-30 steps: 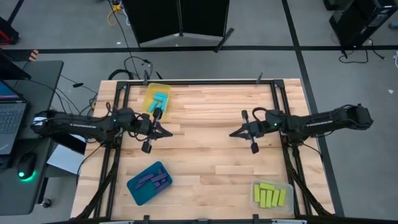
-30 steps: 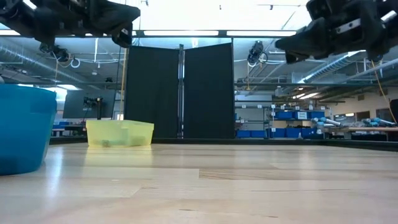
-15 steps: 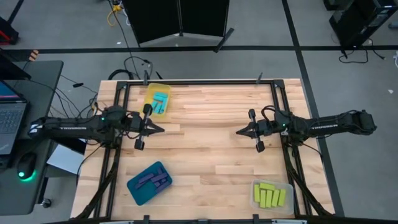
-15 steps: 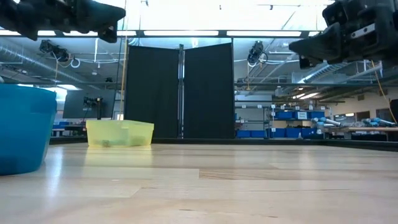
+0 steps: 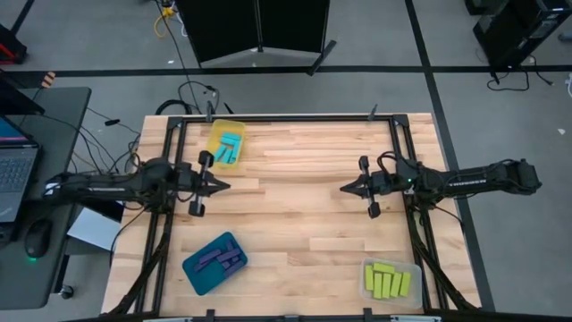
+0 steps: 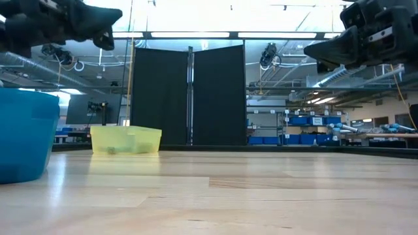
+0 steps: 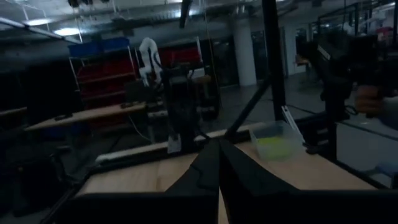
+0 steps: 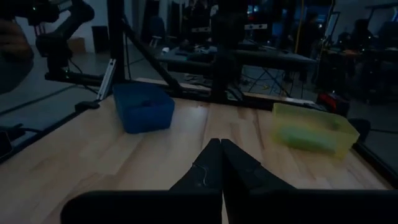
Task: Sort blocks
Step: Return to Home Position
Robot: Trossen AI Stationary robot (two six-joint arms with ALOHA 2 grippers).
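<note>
The blocks lie in three trays. Cyan blocks (image 5: 231,146) fill the yellow tray (image 5: 214,134) at the far left. Purple blocks (image 5: 217,259) are in the blue tray (image 5: 198,273) at the near left. Yellow-green blocks (image 5: 388,280) sit in the clear tray (image 5: 413,273) at the near right. My left gripper (image 5: 228,186) is shut and holds nothing; it hovers level above the table's left side, pointing right. My right gripper (image 5: 341,189) is also shut and holds nothing; it hovers over the right side, pointing left. Both hang well above the wood (image 6: 121,13) (image 6: 305,47).
A black metal frame (image 5: 286,117) runs round the wooden table (image 5: 286,224). Bare wood lies between the two grippers and down the middle. A black partition (image 6: 189,94) stands past the far edge. A desk with a laptop (image 5: 18,174) stands left of the table.
Both arms have drawn back from the table's middle. My left gripper has gone toward the left edge. My right gripper has gone toward the right edge and then kept still. Both have stayed shut, and the trays and blocks have not moved.
</note>
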